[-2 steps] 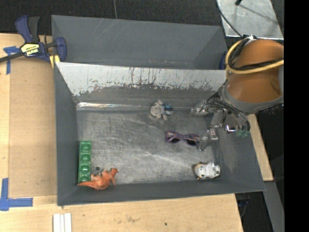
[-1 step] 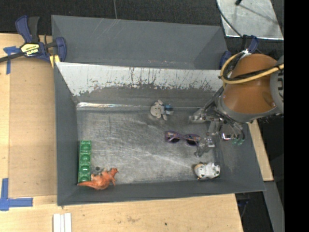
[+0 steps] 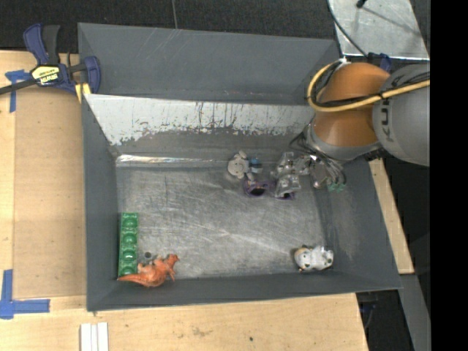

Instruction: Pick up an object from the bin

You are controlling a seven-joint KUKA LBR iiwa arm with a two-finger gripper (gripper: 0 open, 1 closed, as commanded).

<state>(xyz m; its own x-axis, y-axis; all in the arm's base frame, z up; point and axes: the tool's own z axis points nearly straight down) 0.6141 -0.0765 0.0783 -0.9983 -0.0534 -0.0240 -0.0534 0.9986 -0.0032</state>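
My gripper [image 3: 290, 175] is low over the back right part of the bin floor, under the orange wrist cover. Just to its left lies a small grey and purple figure [image 3: 246, 172], with a purple bit [image 3: 256, 189] at its near side. Another purple bit [image 3: 284, 193] shows right at the gripper's lower end; whether it is held I cannot tell. A small white toy [image 3: 313, 258] lies at the front right corner, well below the gripper.
A green studded strip [image 3: 129, 243] lies along the left wall near the front. An orange toy animal [image 3: 153, 270] lies at its front end in the front left corner. The arm comes in over the right rim.
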